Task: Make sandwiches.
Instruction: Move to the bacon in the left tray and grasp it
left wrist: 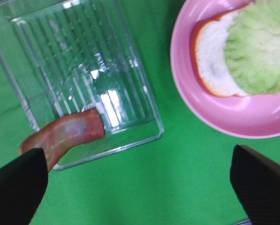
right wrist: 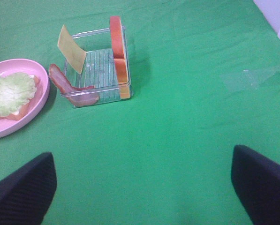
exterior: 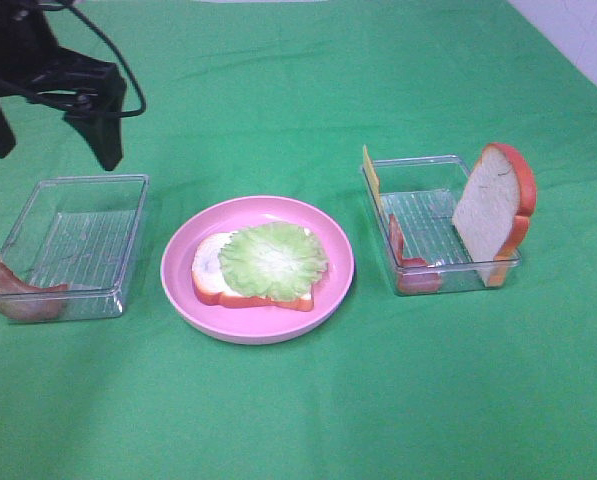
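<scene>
Both left claw (left wrist: pixel 137 157) and right claw (right wrist: pixel 142 161) are held apart | lettuce (exterior: pixel 273 260) is laid on bread (exterior: pixel 206 264) on plate (exterior: pixel 335 282)

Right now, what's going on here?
A bread slice topped with lettuce lies on the plate. The left gripper, open and empty, hovers near the left tray, where a bacon strip hangs over the edge. The right gripper is open too; the right tray holds cheese, more bacon and a second slice.
</scene>
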Robot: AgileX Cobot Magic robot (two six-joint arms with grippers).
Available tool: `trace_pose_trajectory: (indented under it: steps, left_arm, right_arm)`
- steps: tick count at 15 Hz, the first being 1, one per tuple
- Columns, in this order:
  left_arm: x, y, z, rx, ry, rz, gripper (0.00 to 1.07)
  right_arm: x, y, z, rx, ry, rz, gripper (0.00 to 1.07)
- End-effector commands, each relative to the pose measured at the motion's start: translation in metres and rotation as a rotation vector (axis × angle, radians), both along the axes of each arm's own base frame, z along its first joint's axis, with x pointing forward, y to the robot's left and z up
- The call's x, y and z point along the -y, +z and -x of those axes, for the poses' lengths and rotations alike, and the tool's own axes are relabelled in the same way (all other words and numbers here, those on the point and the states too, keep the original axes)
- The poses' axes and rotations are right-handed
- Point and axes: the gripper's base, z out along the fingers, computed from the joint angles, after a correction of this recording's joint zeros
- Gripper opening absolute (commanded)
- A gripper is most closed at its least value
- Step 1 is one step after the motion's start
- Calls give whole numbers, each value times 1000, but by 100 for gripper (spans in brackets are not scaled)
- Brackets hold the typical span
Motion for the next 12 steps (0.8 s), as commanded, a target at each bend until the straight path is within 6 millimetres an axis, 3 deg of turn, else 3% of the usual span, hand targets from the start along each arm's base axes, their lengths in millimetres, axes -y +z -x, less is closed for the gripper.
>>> trace_pose_trajectory:
  steps: [1,2,3,4,9,12]
  left_arm:
    - [-37,-6,24,-119,90,-35,101]
    - [-46,-8,27,-132,112,-37,101]
    - [-72,-19,33,-157,171,-53,101]
    - [-83,-25,33,-158,194,-56,101]
    - [-110,-61,30,-130,228,-48,100]
    - [-108,-83,19,-144,216,-35,98]
  right_arm:
    - [0,1,1,29,7,12,97]
    - [0,1,1,29,7,12,97]
    - [0,1,1,29,7,12,97]
    - [0,1,1,29,7,12,97]
    - [0,1,1,29,7,12,97]
    - [0,1,1,29,7,12,97]
